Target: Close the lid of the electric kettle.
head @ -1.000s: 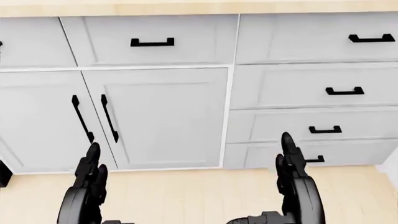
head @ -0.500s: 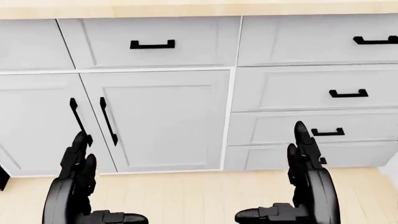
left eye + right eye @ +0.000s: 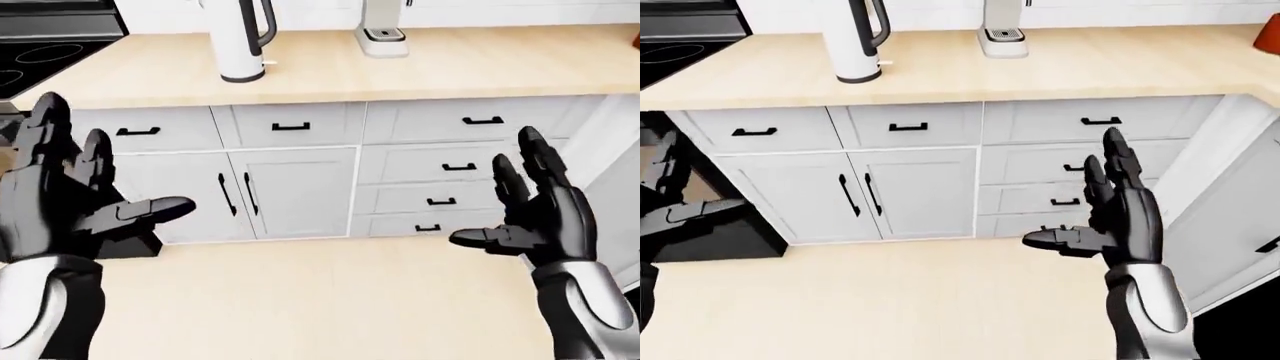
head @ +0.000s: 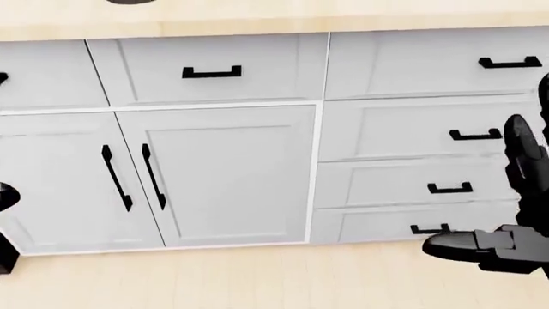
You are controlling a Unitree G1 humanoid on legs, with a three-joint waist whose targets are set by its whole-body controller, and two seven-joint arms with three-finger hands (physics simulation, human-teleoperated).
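While both hands, left hand (image 3: 70,202) and right hand (image 3: 540,210), hang spread, the kettle (image 3: 240,41) stands well above

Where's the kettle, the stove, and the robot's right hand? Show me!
electric kettle (image 3: 240,45), left-eye view, on its white body beside the handle.
stove (image 3: 45,56), left-eye view, on the black cooktop at the top left.
right robot hand (image 3: 545,214), left-eye view, on the palm, fingers spread open.

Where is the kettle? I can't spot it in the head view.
In the left-eye view the kettle stands top left on the wooden counter, between the stove and a white appliance.
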